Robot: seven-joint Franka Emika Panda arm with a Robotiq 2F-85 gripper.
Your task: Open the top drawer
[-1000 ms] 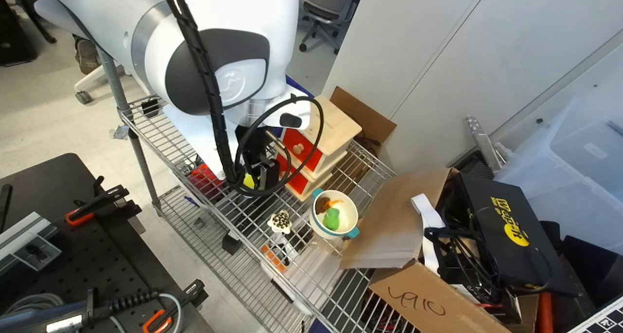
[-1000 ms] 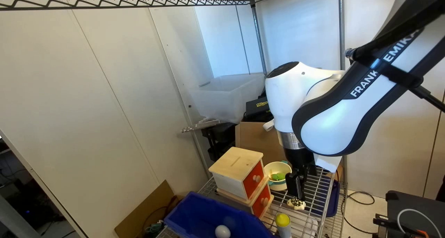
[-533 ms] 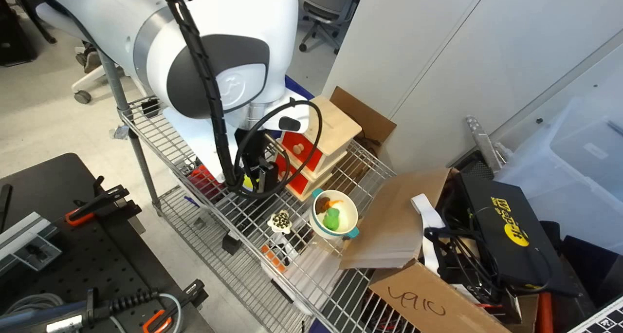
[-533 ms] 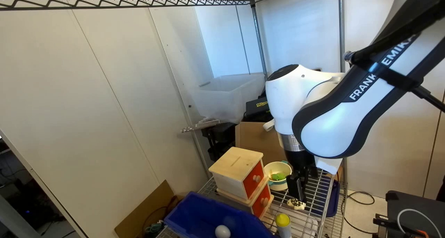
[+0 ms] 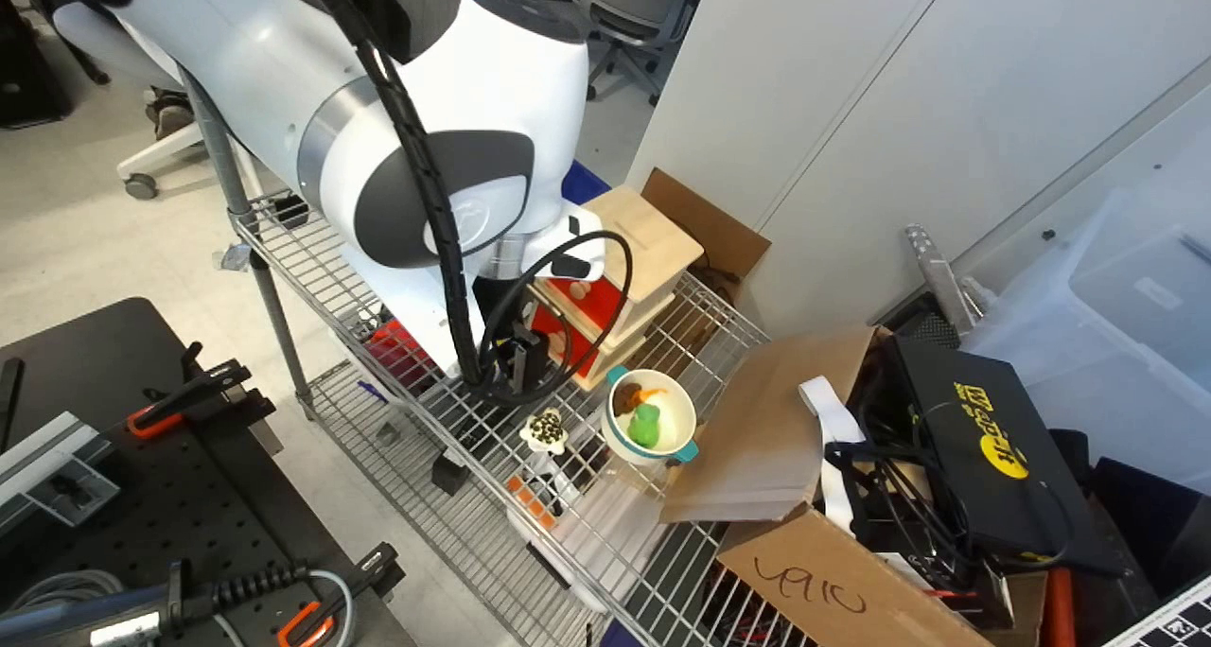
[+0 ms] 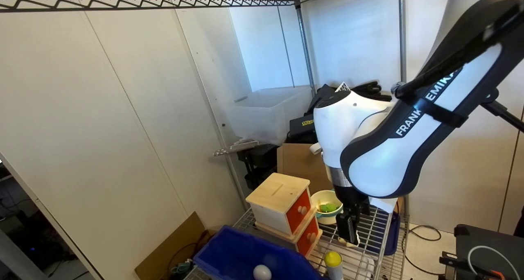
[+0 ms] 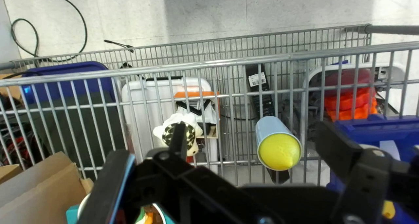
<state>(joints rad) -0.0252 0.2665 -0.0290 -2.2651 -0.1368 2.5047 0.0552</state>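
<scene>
The top drawer (image 6: pixel 297 215) has a red front and a round wooden knob (image 6: pixel 302 210), and it sits pushed in flush in the light-wood cabinet (image 6: pixel 278 192). In an exterior view the same drawer (image 5: pixel 602 299) is partly covered by the wrist and a black cable loop. My gripper (image 6: pixel 348 231) points down in front of the drawer fronts, apart from them, with its tips lower than the knob. In the wrist view the jaws of the gripper (image 7: pixel 242 147) stand wide apart with nothing held; a yellow-topped cup (image 7: pixel 279 150) shows beyond them. The cabinet is outside that view.
Below the top drawer is a red lower drawer (image 6: pixel 308 239). A blue bin (image 6: pixel 241 247) stands beside the cabinet. On the wire shelf are a cream bowl (image 5: pixel 674 410) and a white plush toy (image 5: pixel 544 429). An opened cardboard box (image 5: pixel 766 420) lies farther along.
The arm has come down, mostly in the last half second. My gripper is lower, covering much of the plush toy in an exterior view. It stays open; the drawer has not moved.
</scene>
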